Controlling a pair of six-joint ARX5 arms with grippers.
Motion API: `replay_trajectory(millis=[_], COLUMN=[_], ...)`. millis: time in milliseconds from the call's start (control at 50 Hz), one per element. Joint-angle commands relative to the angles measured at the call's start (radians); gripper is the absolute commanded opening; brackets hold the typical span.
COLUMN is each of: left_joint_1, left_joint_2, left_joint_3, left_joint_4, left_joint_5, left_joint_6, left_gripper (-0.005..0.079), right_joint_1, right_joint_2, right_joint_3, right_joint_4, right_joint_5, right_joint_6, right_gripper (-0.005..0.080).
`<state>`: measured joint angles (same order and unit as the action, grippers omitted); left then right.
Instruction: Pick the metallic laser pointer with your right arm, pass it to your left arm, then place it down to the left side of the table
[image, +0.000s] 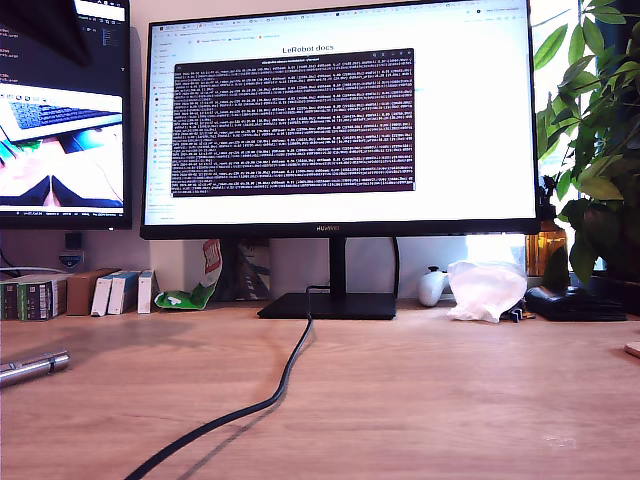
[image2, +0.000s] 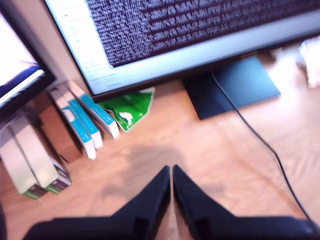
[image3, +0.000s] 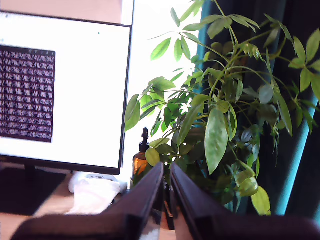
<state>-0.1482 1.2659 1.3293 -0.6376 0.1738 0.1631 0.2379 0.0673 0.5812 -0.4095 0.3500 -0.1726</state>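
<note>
- At the table's (image: 420, 400) edge on the exterior view's left, the laser pointer (image: 33, 367) lies nearly crosswise, its tip rising slightly toward the view's right.
- The wrist views show my first gripper (image2: 171, 175) and my second gripper (image3: 166, 172), both with jaws closed on nothing.

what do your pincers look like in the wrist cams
My first pincer has two matte black, wedge-shaped fingers that taper to narrow tips from a broad black base. My second pincer looks the same: two plain black tapered fingers. I see no markings, cables or coloured parts on either in these views. The exterior view shows only the dark tip of one arm, at the top left.
</note>
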Motion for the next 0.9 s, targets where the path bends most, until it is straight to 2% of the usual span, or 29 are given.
replay_trajectory(millis=[0,240,420,560,740,880], left_joint_1=[-0.027,-0.148,-0.246,-0.311,-0.314,-0.269], left_joint_2=[-0.082,-0.258,-0.326,-0.386,-0.481,-0.549], left_joint_3=[-0.088,-0.331,-0.425,-0.518,-0.658,-0.734], left_joint_4=[0.070,0.310,0.402,0.469,0.546,0.569], left_joint_5=[-0.042,-0.141,-0.246,-0.365,-0.451,-0.497], left_joint_6=[-0.006,-0.026,-0.032,0.006,0.027,0.039], left_gripper=[-0.0019,-0.0019,-0.0019,-0.0019,-0.0019,-0.0019], right_joint_1=[0.004,0.004,0.004,0.003,0.002,0.000], right_joint_2=[0.007,0.011,0.011,0.011,0.011,0.006], right_joint_3=[-0.011,-0.082,-0.172,-0.264,-0.382,-0.431], right_joint_4=[0.034,0.236,0.309,0.328,0.360,0.403], right_joint_5=[0.000,-0.019,-0.109,-0.111,-0.085,-0.081], right_joint_6=[0.031,0.071,0.116,0.085,0.014,-0.018], right_gripper=[0.0042,0.0041,0.0041,0.0041,0.0041,0.0041])
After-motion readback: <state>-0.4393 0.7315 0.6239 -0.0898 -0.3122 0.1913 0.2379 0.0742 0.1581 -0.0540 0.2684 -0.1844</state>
